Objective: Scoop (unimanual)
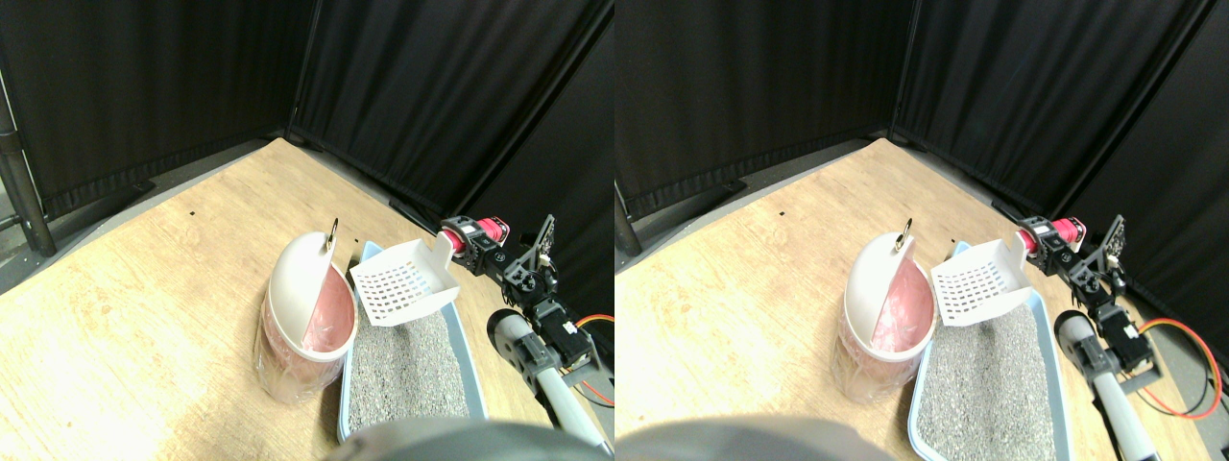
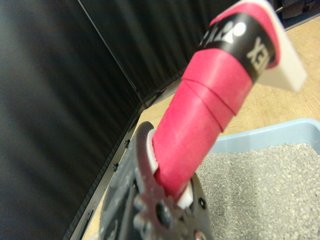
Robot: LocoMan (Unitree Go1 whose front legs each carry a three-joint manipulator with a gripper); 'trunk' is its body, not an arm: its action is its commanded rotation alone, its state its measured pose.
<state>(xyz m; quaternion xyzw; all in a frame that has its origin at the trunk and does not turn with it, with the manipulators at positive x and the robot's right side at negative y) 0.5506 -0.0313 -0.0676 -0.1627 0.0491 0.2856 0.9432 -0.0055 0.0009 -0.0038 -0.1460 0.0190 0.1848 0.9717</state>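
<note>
A light wooden floor [image 1: 163,279] carries everything here, its boards running back to a far corner where black curtains hang down to meet it on two sides. Two things stand directly on the floor, both toward its near right part. One is a white bin [image 1: 302,322] with a domed swing lid and a pink liner showing inside; clear plastic wraps its lower body. Just beside it, on its right and touching or nearly so, lies a pale blue litter tray [image 1: 349,384] filled with grey granules. The tray's long side runs at a clear angle to the floor's right edge. Orange and red cables [image 1: 597,322] trail near that edge.
</note>
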